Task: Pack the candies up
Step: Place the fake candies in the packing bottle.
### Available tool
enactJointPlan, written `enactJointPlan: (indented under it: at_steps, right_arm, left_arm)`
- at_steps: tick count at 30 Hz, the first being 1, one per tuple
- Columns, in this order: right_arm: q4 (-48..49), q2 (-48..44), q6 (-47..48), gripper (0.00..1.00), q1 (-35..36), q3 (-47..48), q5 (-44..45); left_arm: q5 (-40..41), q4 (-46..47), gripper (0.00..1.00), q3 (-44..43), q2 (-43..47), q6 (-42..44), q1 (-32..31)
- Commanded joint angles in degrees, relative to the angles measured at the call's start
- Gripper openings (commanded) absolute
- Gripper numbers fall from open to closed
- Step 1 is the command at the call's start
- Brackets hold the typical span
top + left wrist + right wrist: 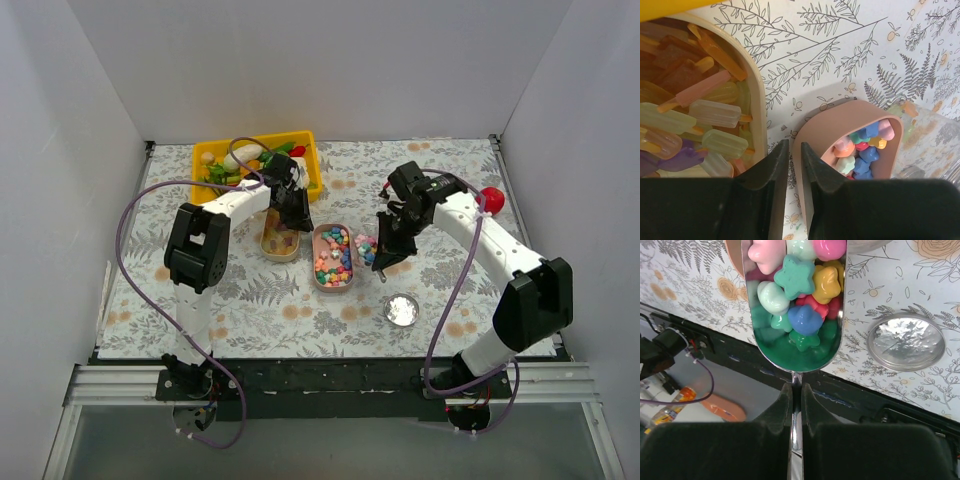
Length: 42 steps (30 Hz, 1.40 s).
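Pastel candies (333,257) fill a pink tray (317,262) at mid table. Translucent yellow-orange candies (281,238) fill a beige tray (281,256) to its left. My left gripper (292,216) sits between the two trays. In the left wrist view its jaws (795,145) close on the pink tray's wall (840,122), beside the beige tray (758,100). My right gripper (383,262) is shut on the handle of a metal scoop (795,357), with jaws (796,387) tight on it. The scoop holds several pastel candies (800,285) and hovers right of the pink tray.
A round metal lid (402,309) lies near the front, also in the right wrist view (905,342). The metal scoop hovers right of the pink tray. A yellow tray (300,140) of toy vegetables is at the back left. A red ball (491,199) is at the right.
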State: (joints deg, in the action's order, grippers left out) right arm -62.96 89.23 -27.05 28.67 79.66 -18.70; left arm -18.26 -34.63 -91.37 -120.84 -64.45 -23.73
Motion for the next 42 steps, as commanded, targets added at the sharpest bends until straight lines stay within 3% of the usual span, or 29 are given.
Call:
enactJointPlan:
  at_steps: [1,12,31,42]
  right_arm:
    - [0.47,-0.29,-1.08,0.01,-2.91,-0.38,-5.47]
    - [8.02,-0.46,-6.52,0.01,-7.31,-7.14,-17.76]
    - [13.56,-4.59,-19.26,0.01,-12.40,-11.36,-26.38]
    - [26.74,-9.42,-32.36,0.01,-14.07,-20.15,-33.16]
  left_arm:
    - [1.21,-0.26,0.16,1.20,4.29,0.20,0.52]
    - [1.12,-0.08,0.15,1.20,4.38,-0.42,0.52]
    - [1.21,-0.08,0.13,1.46,4.91,-0.95,0.52]
    - [1.47,0.27,0.13,2.52,5.79,-1.56,0.52]
